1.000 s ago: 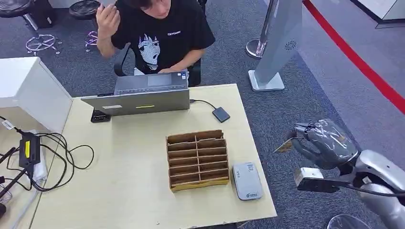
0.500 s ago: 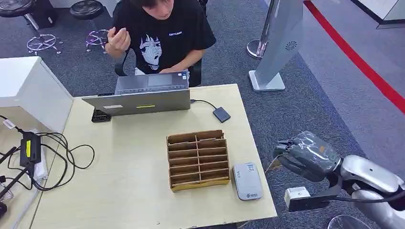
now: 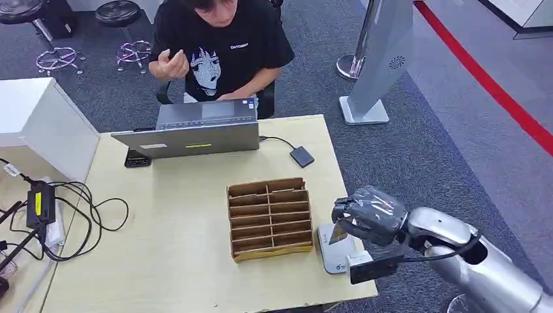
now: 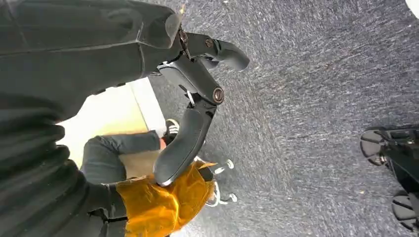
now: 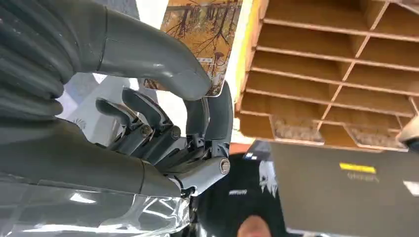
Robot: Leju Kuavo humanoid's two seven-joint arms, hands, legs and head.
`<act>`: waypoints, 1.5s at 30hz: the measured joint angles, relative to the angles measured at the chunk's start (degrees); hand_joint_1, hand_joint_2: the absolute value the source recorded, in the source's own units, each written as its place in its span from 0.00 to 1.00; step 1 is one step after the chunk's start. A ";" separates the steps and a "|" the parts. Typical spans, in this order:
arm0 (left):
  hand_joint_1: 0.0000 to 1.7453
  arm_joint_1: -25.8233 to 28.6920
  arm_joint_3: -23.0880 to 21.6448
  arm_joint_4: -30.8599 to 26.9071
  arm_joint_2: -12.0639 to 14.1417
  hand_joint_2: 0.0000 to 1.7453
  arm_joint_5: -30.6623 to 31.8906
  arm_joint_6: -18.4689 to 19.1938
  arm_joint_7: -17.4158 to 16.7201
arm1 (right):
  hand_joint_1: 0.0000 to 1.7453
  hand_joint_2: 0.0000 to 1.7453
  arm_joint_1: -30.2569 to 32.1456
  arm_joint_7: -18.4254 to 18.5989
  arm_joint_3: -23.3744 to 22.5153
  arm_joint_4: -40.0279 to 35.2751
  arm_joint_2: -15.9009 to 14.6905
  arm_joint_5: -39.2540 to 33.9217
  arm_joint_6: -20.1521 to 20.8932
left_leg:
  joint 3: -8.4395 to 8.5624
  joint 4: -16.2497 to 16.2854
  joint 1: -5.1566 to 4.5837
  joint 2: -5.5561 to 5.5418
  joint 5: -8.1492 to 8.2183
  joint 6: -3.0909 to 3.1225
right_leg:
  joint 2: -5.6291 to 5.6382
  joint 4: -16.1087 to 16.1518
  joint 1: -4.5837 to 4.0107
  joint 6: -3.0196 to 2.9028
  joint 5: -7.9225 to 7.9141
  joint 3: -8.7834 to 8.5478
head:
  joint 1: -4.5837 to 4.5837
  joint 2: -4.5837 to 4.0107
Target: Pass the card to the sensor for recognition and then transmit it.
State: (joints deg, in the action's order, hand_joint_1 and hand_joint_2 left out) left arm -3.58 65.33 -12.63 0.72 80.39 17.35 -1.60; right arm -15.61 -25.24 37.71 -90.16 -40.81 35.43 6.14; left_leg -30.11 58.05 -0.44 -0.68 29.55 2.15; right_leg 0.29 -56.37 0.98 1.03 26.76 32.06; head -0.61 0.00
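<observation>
The card point(image 5: 200, 37) is pinched by the right hand point(image 3: 365, 215) just above the grey card reader point(image 3: 334, 251) beside the slotted wooden organizer point(image 3: 269, 218) on the surface point(image 3: 182, 215), and should be lowered flat onto the reader's face and held steady.

Right hand point(image 3: 362, 214) holds card point(image 3: 338, 233) over sensor point(image 3: 335, 250) – beside wooden organizer point(image 3: 269, 218).
</observation>
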 joint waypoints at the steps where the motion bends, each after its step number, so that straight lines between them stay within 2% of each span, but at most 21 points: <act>1: 0.00 0.00 0.00 0.00 0.00 1.00 0.00 0.00 0.00 | 1.00 1.00 -0.53 0.09 0.80 0.54 0.13 -0.04 0.00 | -0.01 0.00 0.00 0.00 0.00 0.00 | 0.00 0.00 0.00 0.00 0.00 0.00 | -0.04 0.00; 6: 0.00 0.00 0.00 -0.02 0.02 1.00 0.00 0.00 0.02 | 1.00 1.00 -2.41 0.61 3.25 2.21 0.39 -0.46 -0.04 | -0.02 0.00 -0.01 -0.01 0.00 0.00 | -0.01 0.00 0.01 0.00 0.00 0.00 | 0.00 0.00; 21: 0.00 0.03 0.00 0.00 0.07 1.00 0.28 0.02 0.07 | 1.00 1.00 -5.56 5.38 7.39 8.63 1.70 1.62 -1.38 | -0.02 0.00 -0.01 -0.01 0.00 0.00 | -0.02 0.00 0.01 0.00 0.00 0.00 | -0.02 0.00; 41: 0.00 0.04 0.00 0.00 0.07 1.00 0.33 0.04 0.13 | 1.00 1.00 -7.46 6.75 9.44 13.64 3.47 3.15 -1.42 | -0.03 0.00 -0.01 -0.03 0.00 0.00 | -0.04 0.00 0.01 0.00 0.00 0.00 | -0.02 0.00; 45: 0.00 0.06 0.00 0.00 0.07 1.00 0.24 0.02 0.33 | 1.00 1.00 -7.55 7.96 9.61 13.75 3.52 3.32 -2.03 | -0.02 0.00 -0.01 -0.03 0.00 0.00 | -0.04 0.00 0.01 0.00 0.00 0.00 | -0.02 0.00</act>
State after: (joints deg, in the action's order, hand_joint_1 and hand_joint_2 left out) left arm -3.53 65.33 -12.63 0.79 80.63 17.38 -1.27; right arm -23.16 -17.29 47.32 -76.41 -37.29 38.75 4.11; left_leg -30.14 58.05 -0.45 -0.71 29.55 2.15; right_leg 0.26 -56.37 0.99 1.03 26.76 32.06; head -0.63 0.00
